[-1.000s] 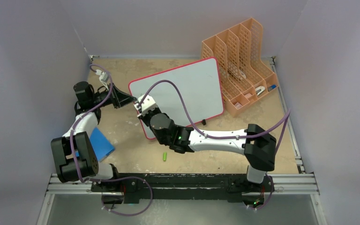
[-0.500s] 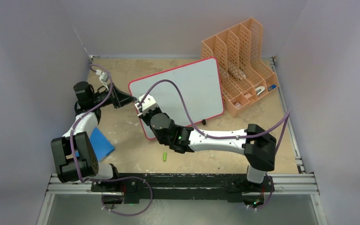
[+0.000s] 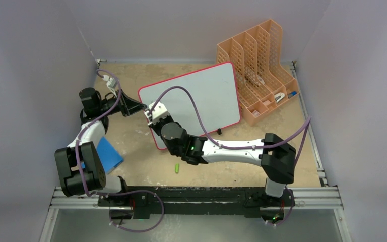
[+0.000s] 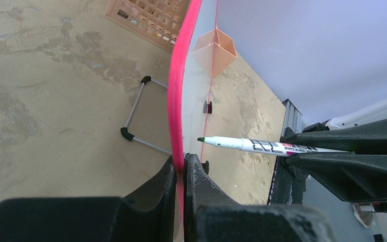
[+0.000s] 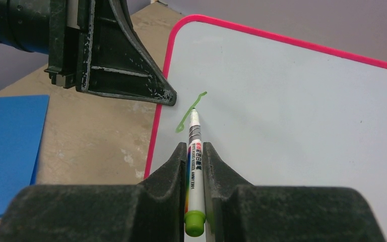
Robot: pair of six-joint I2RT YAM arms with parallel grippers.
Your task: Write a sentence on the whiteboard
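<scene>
The whiteboard [image 3: 201, 96], white with a pink-red rim, stands tilted at mid-table. My left gripper [image 3: 142, 107] is shut on its left rim; in the left wrist view the jaws [image 4: 183, 160] pinch the pink rim [image 4: 179, 96]. My right gripper [image 3: 153, 112] is shut on a green-capped whiteboard marker [image 5: 194, 166]. The marker points at the whiteboard [image 5: 292, 101], with its tip at the surface near the left rim. Of the sentence only one short green stroke [image 5: 187, 117] shows, right by the tip. The marker [image 4: 262, 146] also shows in the left wrist view.
An orange file organizer [image 3: 259, 70] stands behind the board at the right. A blue pad [image 3: 108, 154] lies by the left arm, and a small green cap [image 3: 178, 168] lies on the table in front. The board's wire stand leg [image 4: 141, 108] rests behind it.
The right arm's elbow has shifted a touch to the left. Both grips and the board look the same.
</scene>
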